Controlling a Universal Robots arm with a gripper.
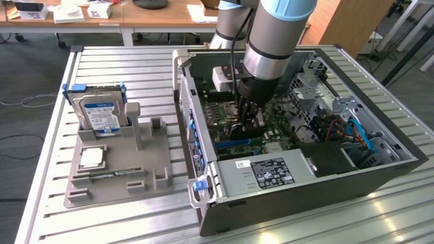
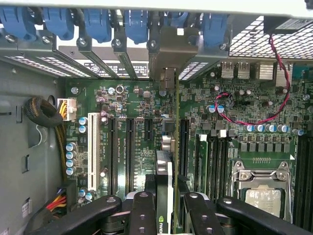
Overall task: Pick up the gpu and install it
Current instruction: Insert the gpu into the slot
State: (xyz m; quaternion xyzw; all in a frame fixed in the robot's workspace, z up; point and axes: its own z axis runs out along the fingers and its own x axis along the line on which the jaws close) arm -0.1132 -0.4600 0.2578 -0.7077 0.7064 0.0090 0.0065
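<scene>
Dark gpu [image 2: 164, 188] clamped edge-on in my gripper [image 2: 168, 200] over the motherboard [image 2: 132, 100], at the exterior view's three o'clock from the parts tray [image 1: 112, 185]; install step, I judge, needing square slot alignment

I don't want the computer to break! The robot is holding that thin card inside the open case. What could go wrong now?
1. The thin dark graphics card, pinched edge-on between the black jaws, might miss the long black slot and scrape small parts on the green motherboard.
2. Its silvery metal bracket sits close beside the blue plastic clips and could snag there.
</scene>
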